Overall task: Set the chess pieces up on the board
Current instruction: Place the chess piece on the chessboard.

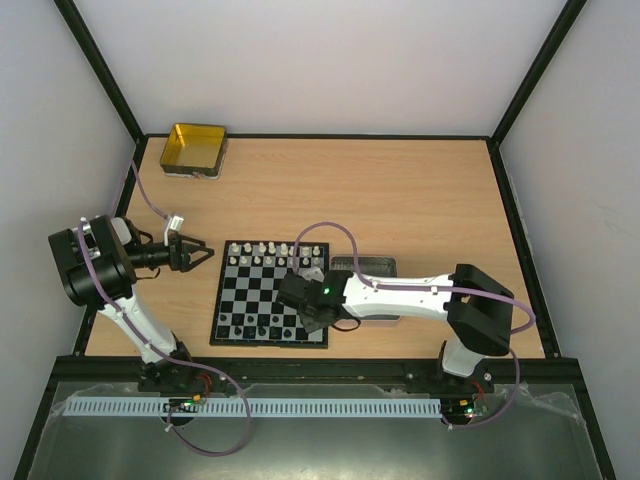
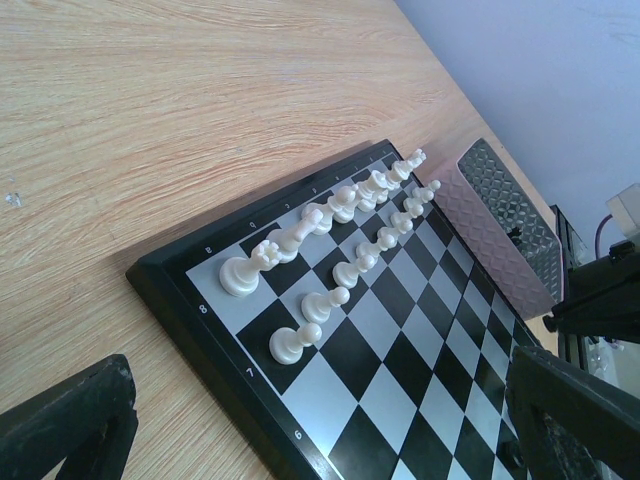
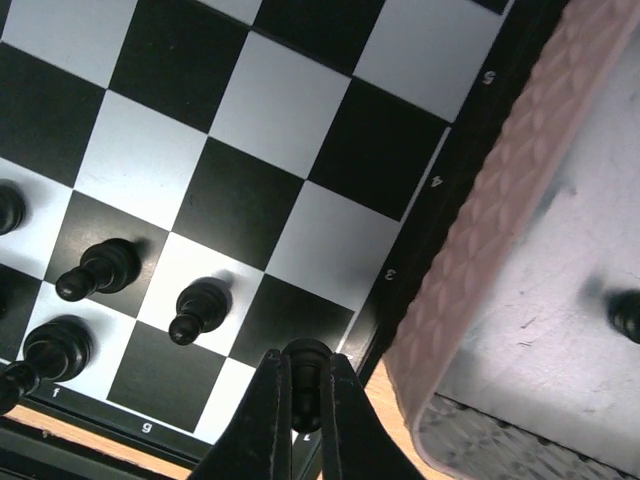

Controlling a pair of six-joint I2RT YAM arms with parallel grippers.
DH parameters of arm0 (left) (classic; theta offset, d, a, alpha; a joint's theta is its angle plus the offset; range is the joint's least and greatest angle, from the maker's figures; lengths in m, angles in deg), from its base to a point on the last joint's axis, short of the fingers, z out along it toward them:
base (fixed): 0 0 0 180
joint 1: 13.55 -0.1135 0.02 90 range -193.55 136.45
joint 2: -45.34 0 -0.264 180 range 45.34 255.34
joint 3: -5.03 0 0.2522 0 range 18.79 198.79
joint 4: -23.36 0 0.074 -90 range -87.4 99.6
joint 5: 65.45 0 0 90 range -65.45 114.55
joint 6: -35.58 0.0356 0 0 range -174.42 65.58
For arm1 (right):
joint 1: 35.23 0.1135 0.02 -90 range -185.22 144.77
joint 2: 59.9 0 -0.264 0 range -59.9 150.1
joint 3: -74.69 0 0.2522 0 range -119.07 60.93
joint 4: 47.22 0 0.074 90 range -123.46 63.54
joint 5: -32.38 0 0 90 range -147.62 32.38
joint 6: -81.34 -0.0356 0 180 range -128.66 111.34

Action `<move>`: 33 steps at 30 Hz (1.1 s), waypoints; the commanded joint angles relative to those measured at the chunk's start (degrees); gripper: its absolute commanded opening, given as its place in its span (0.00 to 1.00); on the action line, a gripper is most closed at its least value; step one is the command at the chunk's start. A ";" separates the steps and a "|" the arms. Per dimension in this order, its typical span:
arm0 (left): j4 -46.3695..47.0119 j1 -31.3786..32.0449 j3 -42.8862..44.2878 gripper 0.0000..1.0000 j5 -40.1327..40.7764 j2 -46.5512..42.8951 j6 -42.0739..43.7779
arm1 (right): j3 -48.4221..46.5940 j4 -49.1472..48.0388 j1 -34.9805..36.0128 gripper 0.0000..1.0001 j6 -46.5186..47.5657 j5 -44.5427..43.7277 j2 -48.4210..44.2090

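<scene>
The board [image 1: 252, 291] lies at the near edge of the table, left of the middle. White chess pieces [image 1: 262, 251] fill its two far rows, seen close in the left wrist view [image 2: 300, 236]. Several black pieces [image 1: 247, 325] stand along its near rows. My right gripper [image 1: 320, 318] is over the board's near right corner. In the right wrist view the right gripper [image 3: 305, 385] is shut on a small black piece [image 3: 306, 362] above the corner squares, next to black pawns [image 3: 198, 308]. Whether the piece touches the board I cannot tell. My left gripper [image 1: 200, 253] hangs open and holds nothing, left of the board's far left corner [image 2: 318, 370].
A silver-grey tray [image 1: 372, 265] sits against the board's right side, partly under my right arm; one black piece [image 3: 625, 315] lies in it. Its patterned wall [image 2: 500, 215] shows beyond the board. A gold-yellow tin [image 1: 193, 148] stands at the far left. Black frame posts border the table.
</scene>
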 commanded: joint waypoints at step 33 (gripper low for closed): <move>-0.89 -0.44 1.33 1.00 -1.88 0.85 2.00 | 0.94 -2.73 0.21 0.15 2.10 2.96 3.80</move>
